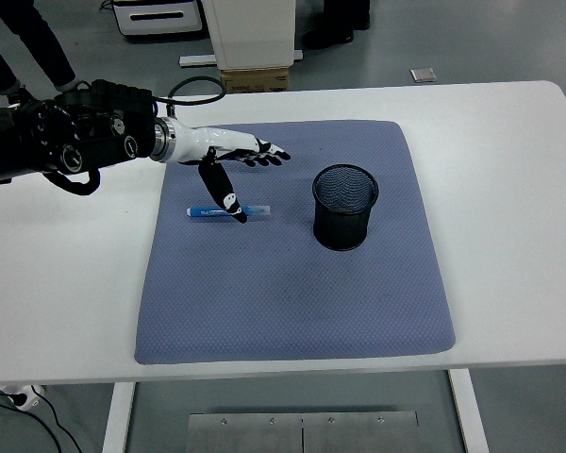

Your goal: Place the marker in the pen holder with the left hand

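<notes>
White table [509, 142] carried a blue mat [292, 293]; your left hand [228, 160] hovered, fingers spread and empty, over the marker [228, 211] left of centre. You needed to pinch it mid-barrel before moving to the pen holder [345, 206].

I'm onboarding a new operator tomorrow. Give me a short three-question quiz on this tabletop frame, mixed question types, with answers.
1. True or false: the marker already stands inside the pen holder.
2. Multiple choice: what lies under both the marker and the pen holder? A) a wooden tray B) a blue-grey mat C) a sheet of paper
3. Fill in: the left hand is above the marker with its fingers ____, holding nothing.

Key
1. False: it lies flat on the mat, left of the holder.
2. B
3. Spread; the thumb points down toward the marker.
</notes>
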Tool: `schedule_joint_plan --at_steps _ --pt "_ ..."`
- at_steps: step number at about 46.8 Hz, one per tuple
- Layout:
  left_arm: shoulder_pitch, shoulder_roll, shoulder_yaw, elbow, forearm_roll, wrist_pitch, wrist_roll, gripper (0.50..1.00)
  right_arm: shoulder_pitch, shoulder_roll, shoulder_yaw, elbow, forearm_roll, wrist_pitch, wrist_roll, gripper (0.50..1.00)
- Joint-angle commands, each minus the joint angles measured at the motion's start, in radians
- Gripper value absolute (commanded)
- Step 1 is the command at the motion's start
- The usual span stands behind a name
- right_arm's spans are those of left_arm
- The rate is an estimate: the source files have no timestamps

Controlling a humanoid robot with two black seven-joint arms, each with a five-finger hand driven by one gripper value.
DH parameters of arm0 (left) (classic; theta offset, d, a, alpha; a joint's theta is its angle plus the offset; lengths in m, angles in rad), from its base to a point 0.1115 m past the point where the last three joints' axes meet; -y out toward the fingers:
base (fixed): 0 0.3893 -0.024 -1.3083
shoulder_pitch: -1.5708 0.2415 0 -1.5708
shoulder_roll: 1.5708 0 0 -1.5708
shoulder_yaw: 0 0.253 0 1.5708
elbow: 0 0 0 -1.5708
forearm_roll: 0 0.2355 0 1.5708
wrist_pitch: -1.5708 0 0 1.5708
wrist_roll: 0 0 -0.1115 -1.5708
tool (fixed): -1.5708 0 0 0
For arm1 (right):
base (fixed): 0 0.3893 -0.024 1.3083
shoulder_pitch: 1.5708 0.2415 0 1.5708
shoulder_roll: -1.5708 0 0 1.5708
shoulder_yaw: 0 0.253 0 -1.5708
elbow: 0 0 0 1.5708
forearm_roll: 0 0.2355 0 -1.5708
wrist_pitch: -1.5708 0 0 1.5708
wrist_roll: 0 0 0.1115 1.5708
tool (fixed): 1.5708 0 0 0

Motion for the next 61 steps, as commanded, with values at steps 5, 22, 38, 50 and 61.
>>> schedule_joint_plan --at_steps 5,22,38,50,61 --pt "0.010 -0.025 0.001 0.004 0.053 0.066 0.069 1.000 0.000 0.000 0.000 -0.001 0.000 0.000 0.000 1.000" --pt "0.020 -0.053 0.001 0.005 0.161 0.080 0.174 1.000 0.000 0.000 0.000 0.000 0.000 0.000 0.000 1.000" --pt "-0.027 -0.053 0.003 0.005 0.169 -0.044 0.181 1.000 0.000 0.000 0.000 -0.001 0.000 0.000 0.000 1.000" --pt "-0.024 -0.055 0.003 0.005 0.184 -0.052 0.216 0.965 0.000 0.000 0.000 0.000 0.000 0.000 0.000 1.000" --pt "-0.023 -0.055 0.003 0.005 0.254 -0.050 0.217 0.827 0.000 0.000 0.000 -0.001 0.000 0.000 0.000 1.000"
